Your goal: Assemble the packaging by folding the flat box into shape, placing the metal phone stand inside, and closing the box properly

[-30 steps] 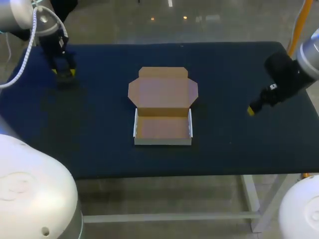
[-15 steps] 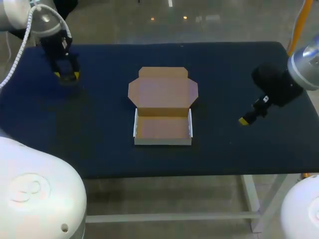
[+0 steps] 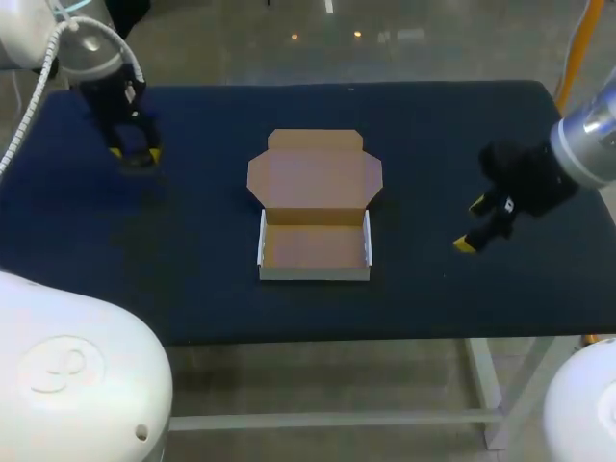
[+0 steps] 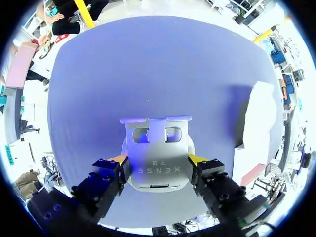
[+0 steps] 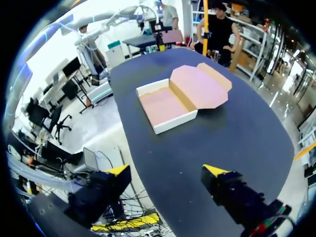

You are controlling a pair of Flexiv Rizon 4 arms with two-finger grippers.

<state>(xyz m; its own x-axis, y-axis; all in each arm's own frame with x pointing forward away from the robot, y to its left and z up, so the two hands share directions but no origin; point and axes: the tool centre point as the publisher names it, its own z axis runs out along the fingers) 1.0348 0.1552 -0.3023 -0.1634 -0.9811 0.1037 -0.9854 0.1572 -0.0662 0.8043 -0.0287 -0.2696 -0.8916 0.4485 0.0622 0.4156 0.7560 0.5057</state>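
Head view: the brown cardboard box with white outer walls [image 3: 315, 248] sits in the middle of the dark blue table [image 3: 192, 241], its lid laid back. The right gripper [image 3: 471, 225] hangs beside it, spread wide and empty. The left gripper [image 3: 133, 154] is far left. Left wrist view: the silver metal phone stand [image 4: 157, 158], with two slots, is pinched by its side edges. It is likely stiff, slick and weighty. Right wrist view: the box [image 5: 168, 106] lies ahead.

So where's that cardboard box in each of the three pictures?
Head view: the box sits open, mid-table.
Left wrist view: the box is a pale shape beside the left gripper, past the stand.
Right wrist view: the box lies ahead of the right gripper.
Shared landmark: the dark table.
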